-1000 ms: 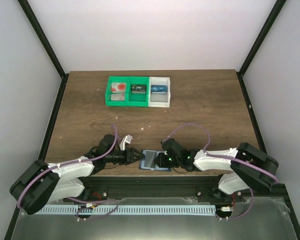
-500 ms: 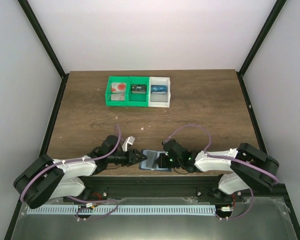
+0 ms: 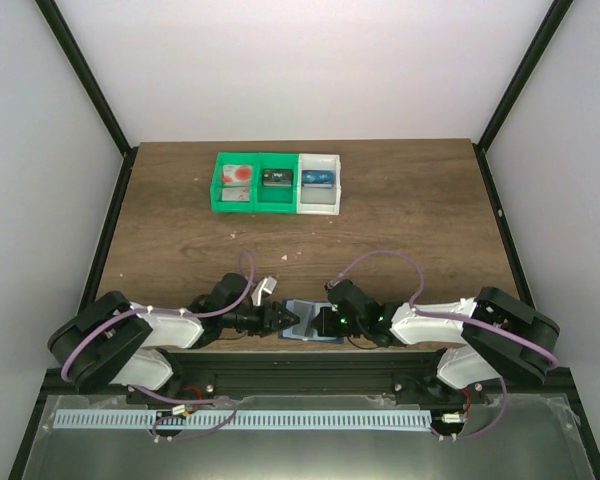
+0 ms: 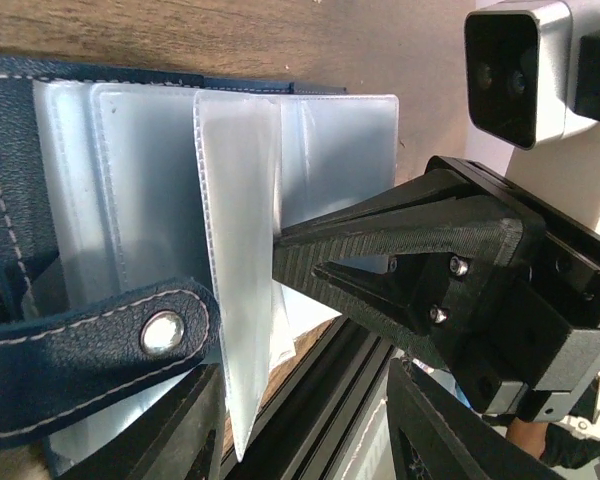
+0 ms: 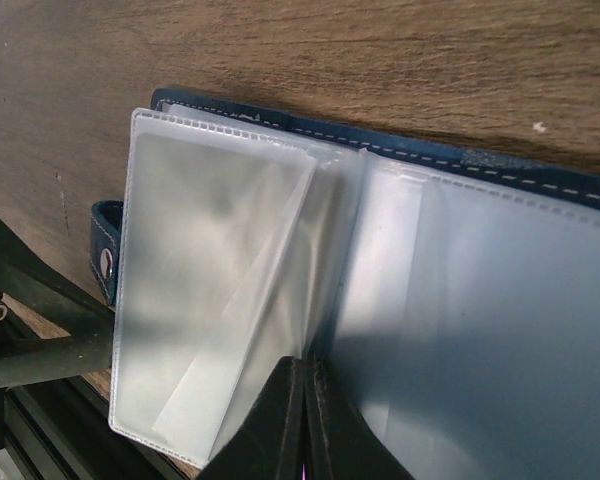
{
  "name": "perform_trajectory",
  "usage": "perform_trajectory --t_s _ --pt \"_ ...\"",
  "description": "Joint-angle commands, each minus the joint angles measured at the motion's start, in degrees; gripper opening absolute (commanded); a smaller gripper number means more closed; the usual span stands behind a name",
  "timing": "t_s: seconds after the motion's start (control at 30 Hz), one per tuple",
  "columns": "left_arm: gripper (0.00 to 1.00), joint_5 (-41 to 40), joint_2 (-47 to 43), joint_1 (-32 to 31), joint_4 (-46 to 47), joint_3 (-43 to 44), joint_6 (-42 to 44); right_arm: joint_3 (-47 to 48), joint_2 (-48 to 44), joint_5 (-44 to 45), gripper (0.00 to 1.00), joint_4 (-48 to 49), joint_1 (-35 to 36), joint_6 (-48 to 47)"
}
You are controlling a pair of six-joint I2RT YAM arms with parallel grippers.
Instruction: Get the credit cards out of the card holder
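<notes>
The dark blue card holder [image 3: 312,323] lies open at the table's near edge, between both grippers. Its clear sleeves [image 5: 220,290] fan out, and one sleeve [image 4: 235,260] stands up on edge. I see no card in the sleeves. Pale credit cards with red marks [image 3: 238,179] lie in the green bin. My left gripper [image 3: 281,318] is open at the holder's left edge, its jaws wide apart beside the snap tab [image 4: 100,350] and the standing sleeve's corner. My right gripper [image 5: 306,415] is shut, its tip pressed into the fold of the sleeves; its fingers [image 4: 380,260] also show in the left wrist view.
A green bin [image 3: 218,190] and a white bin [image 3: 332,198] stand at the back centre. They hold a black item [image 3: 276,178] and a blue item [image 3: 318,179]. The black frame rail [image 4: 320,400] runs just below the holder.
My left arm has moved right, bringing its open gripper up to the holder's left edge. The right gripper has stayed on the holder, shifting only slightly.
</notes>
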Motion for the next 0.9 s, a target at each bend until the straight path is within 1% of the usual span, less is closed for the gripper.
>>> perform_trajectory --t_s 0.0,0.33,0.37,0.43,0.5,0.67,0.87 --pt "0.47 0.64 2.04 -0.78 4.92 1.20 -0.26 -1.19 -0.45 0.68 0.02 -0.18 0.44 0.14" --pt "0.45 0.57 3.77 -1.70 6.10 1.79 -0.63 -1.45 -0.48 0.48 0.02 0.48 0.40 -0.07" --pt "0.43 0.49 3.77 -1.78 5.98 1.87 -0.66 -1.47 -0.48 0.41 0.02 0.56 0.44 -0.03" --pt "0.35 0.34 3.89 -1.83 5.72 1.93 -0.39 -1.53 -0.66 0.22 0.03 0.83 0.42 -0.17" --pt "0.32 0.29 4.09 -1.91 5.62 2.01 -0.28 -1.50 -0.93 -0.25 0.05 1.16 0.44 -0.23" --pt "0.32 0.20 4.40 -2.37 5.62 2.36 -0.30 -1.56 -2.86 -0.30 0.11 1.24 0.40 0.11" --pt "0.32 0.16 4.34 -3.01 5.22 3.18 -0.37 -1.96 -5.94 0.01 0.12 0.80 0.43 0.24"
